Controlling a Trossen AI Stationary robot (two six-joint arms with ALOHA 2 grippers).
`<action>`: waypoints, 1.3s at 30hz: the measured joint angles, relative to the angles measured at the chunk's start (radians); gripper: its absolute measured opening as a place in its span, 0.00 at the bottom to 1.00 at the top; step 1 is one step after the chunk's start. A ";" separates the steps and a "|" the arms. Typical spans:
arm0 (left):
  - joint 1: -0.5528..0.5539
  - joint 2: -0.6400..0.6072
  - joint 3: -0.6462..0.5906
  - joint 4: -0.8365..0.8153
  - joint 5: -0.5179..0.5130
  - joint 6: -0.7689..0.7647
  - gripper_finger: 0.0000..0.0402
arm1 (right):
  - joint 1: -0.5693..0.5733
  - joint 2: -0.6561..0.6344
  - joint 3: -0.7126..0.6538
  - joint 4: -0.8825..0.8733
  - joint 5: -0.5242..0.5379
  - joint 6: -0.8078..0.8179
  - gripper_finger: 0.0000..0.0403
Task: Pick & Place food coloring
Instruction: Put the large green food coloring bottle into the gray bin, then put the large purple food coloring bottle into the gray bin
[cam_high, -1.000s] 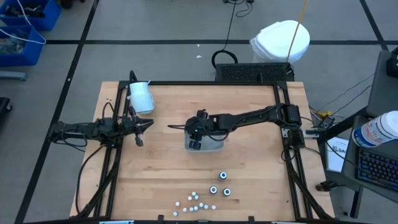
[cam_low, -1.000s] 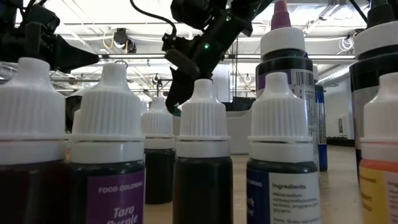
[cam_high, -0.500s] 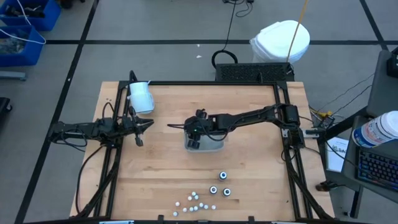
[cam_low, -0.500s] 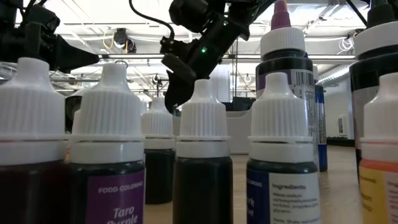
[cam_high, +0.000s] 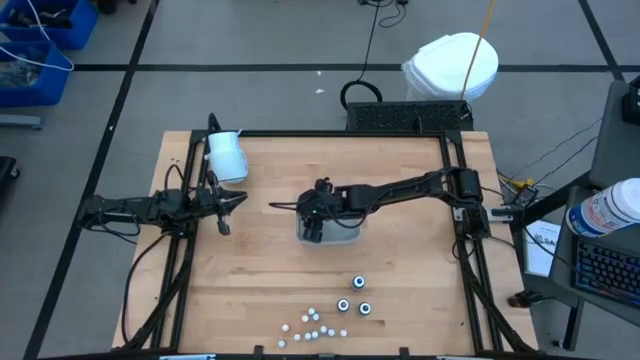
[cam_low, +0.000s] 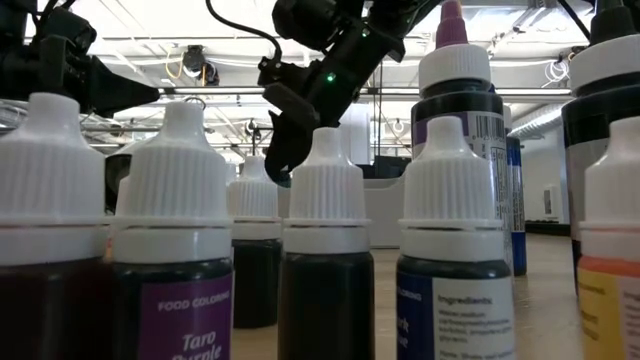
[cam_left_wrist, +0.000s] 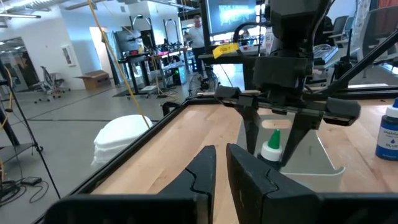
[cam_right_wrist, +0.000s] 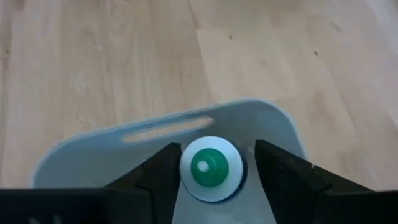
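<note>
Bottle with a white ribbed cap and green nozzle tip (cam_right_wrist: 210, 168) stands upright inside the pale grey rectangular plastic tray (cam_high: 345, 233), which sits near the centre of the light wooden table (cam_high: 400, 190). We find the right gripper (cam_high: 312, 224) directly over the tray's nine o'clock end, reaching in from the three o'clock side. Its two dark fingers (cam_right_wrist: 155, 174) stand spread on either side of the cap; in the right wrist view a thin gap shows at each side, so we record them as apart from the bottle and not pinching it. The left wrist view confirms this: the green-tipped bottle rests on the tray floor between the parted fingers.

We note the remaining food coloring bottles (cam_high: 354, 296) grouped at six o'clock on the table: three dark round bottles with pale centres, and just beyond them, toward seven o'clock, a scatter of small white-capped bottles (cam_high: 313, 324). The low view looks across these from close range; one label reads "Taro".

The left gripper (cam_high: 237, 200) waits at nine o'clock on the table, well apart from the tray, its fingers pressed nearly together and holding nothing. A large white cylindrical container (cam_high: 226, 155) lies at eleven o'clock, near the left arm.
</note>
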 joint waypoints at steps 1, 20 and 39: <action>0.000 0.000 0.000 0.000 0.000 0.003 0.12 | 0.000 -0.001 0.000 0.003 0.002 -0.001 0.50; 0.000 0.000 0.002 -0.009 0.001 0.024 0.12 | -0.007 -0.145 0.002 0.055 0.031 -0.142 0.58; 0.000 0.000 0.002 -0.013 0.003 -0.002 0.12 | 0.166 -0.860 -0.445 -0.095 0.106 -0.016 0.19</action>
